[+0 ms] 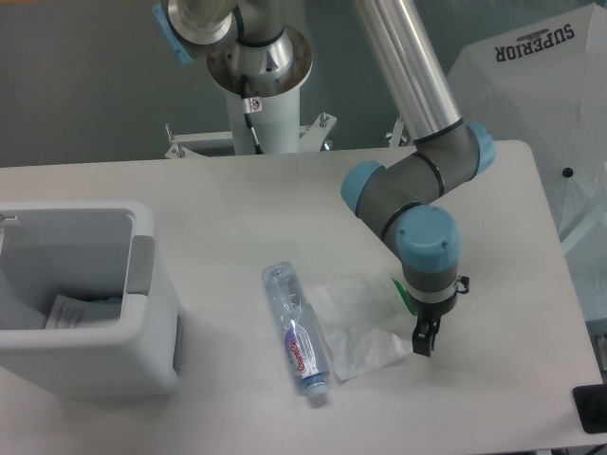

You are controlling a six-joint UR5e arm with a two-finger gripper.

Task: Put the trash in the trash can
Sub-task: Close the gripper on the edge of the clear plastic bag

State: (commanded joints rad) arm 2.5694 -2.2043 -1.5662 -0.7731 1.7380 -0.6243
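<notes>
**Trash items on table, gripper at bag edge — risk record**

Item 1: plastic bag (358,320), clear, thin, lying flat and crumpled on the table (237,204), green strip (403,293) at its right edge. Nothing holds it.

Item 2: bottle (298,334), small, clear, red-and-white label, lying on its side just left of the bag, touching or overlapping the bag's left margin; which, cannot be told.

Item 3: trash can (85,303), pale grey-white, darker side panel, at the table's left edge, well apart from both items. Some paper shows inside.

Item 4: gripper (421,341), pointing down at the bag's right corner, just beside the green strip. The fingers pinch no film; whether they are open or drawn in cannot be told from this angle.

Stage, as judged: approach to the bag; neither item binned.

Hazards, as judged:
- Thin film lies flat, so the fingers may close on the table and miss it.
- A catch on one corner only could let the bag slip free on lifting.
- Dragging the bag may roll the bottle, since the two lie so close.
- The long carry leftward to the trash can gives a loose bag time to drop.
</notes>
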